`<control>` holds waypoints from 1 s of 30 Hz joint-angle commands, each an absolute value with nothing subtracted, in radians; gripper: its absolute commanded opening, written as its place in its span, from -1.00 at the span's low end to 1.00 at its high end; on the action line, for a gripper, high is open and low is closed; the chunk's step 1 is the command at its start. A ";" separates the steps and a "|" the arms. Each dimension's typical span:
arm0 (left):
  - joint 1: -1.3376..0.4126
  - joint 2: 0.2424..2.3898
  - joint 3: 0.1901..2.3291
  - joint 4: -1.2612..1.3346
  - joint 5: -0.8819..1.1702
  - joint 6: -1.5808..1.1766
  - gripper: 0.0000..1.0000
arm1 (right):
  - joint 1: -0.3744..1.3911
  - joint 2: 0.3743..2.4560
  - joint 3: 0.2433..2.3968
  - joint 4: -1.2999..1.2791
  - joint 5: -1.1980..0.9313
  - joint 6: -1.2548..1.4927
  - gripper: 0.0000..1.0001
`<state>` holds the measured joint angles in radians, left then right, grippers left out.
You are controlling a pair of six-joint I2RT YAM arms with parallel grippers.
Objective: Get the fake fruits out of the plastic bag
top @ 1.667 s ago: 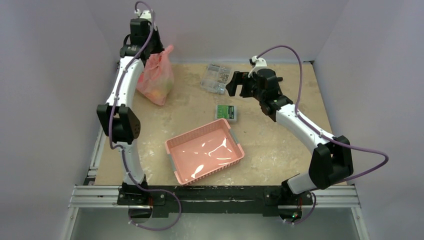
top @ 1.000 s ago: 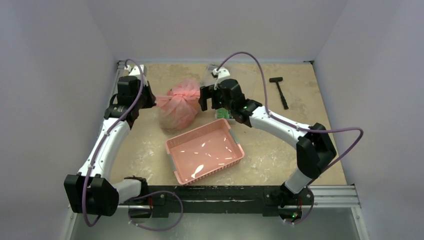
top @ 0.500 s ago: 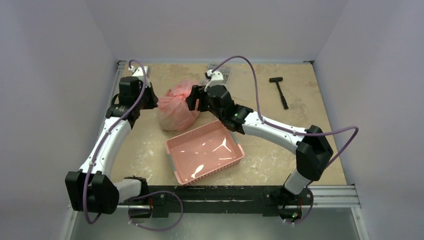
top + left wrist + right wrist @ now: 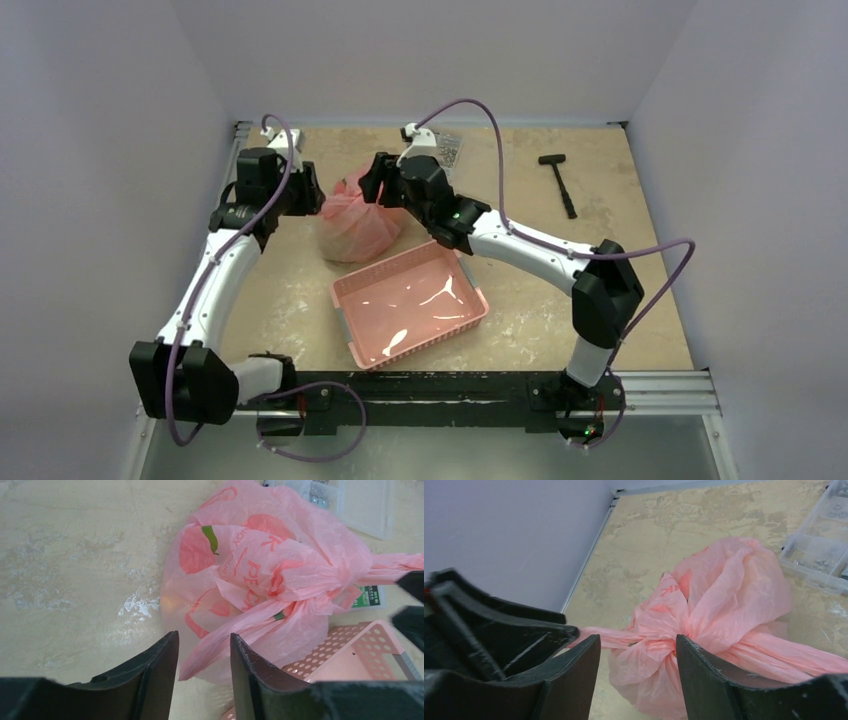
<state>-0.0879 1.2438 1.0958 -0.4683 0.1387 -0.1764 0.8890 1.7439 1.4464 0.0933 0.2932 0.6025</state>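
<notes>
Plastic bag [image 4: 357, 222] sits on the worktop [image 4: 600, 260] at far left-centre, between both arms. It is tied shut by a tight knot [image 4: 300, 590] in its handles. Fake fruits are inside; I can't make out any single one, only a warm tint through the film. Nothing is out yet, so I judge the task barely begun. Step in hand: undo the knot.

Left tool [image 4: 202, 637]: fingers spread, one loose handle tail [image 4: 210, 652] lying in the gap, not clamped as far as I see. Right tool [image 4: 638, 640]: fingers apart, with nothing clamped between them; whether a tip touches the knot I cannot tell. A second tail [image 4: 395, 562] runs off toward the right tool.

How I'd do it well: pinch the film just beside the knot on each side, not the tail ends, since pulling the ends likely tightens it. Pull apart slow and low. The bag is floppy and light, so it will probably drag or lift rather than open unless one tool anchors it. The thin film may tear, which is fine for access, but fruits could spill and roll.

Pink basket [image 4: 470, 305] is just beside the bag on the near side, the likely drop spot. Clear parts box [image 4: 447, 150] is just behind the right tool, and a small green box [image 4: 370, 596] lies by the bag. Hammer [image 4: 558, 180] is well apart at far right.
</notes>
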 commanded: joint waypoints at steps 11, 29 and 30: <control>-0.338 0.976 0.946 -0.222 0.031 -0.017 -0.21 | 0.868 1.808 1.566 -0.104 0.383 0.658 0.02; -0.353 1.322 1.107 -0.271 0.146 -0.208 -0.11 | 0.827 1.737 1.462 -0.036 0.279 0.628 -0.24; -0.354 1.333 1.124 -0.285 0.149 -0.197 -0.12 | 0.827 1.732 1.453 -0.027 0.274 0.628 -0.24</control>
<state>-0.3492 1.3170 1.0313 -0.2768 0.1558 -0.1749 0.8345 1.7958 1.4834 -0.0807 0.3206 0.6437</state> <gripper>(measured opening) 0.449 0.381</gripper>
